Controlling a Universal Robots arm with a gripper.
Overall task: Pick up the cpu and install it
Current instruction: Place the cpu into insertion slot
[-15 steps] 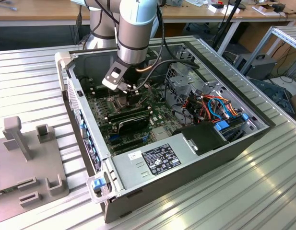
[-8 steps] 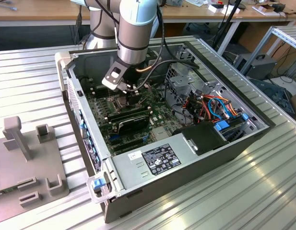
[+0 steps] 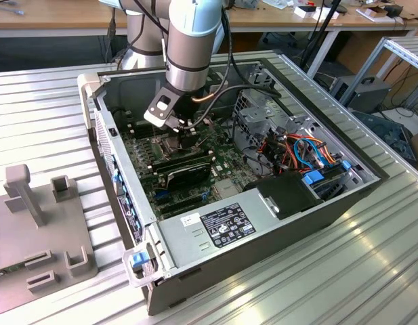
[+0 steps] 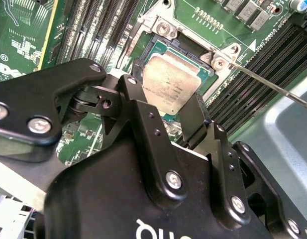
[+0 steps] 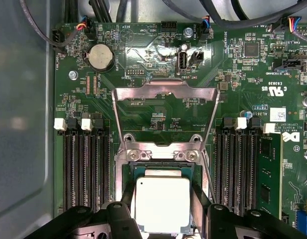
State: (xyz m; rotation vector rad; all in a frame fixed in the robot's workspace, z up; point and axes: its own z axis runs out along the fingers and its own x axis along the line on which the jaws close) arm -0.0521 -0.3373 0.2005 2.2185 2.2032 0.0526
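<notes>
Gripper vert., clamped on cpu

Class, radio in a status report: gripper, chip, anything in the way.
Gripper shut on chip. Chip over open socket. Metal frame swung back, not blocking.

Open socket frame and memory slots close around the cpu

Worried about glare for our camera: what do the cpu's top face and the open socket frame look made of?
The cpu: likely metal, matte silver-grey, soft even sheen. The socket frame: bare metal, probably steel, shinier, with bright edge highlights.
</notes>
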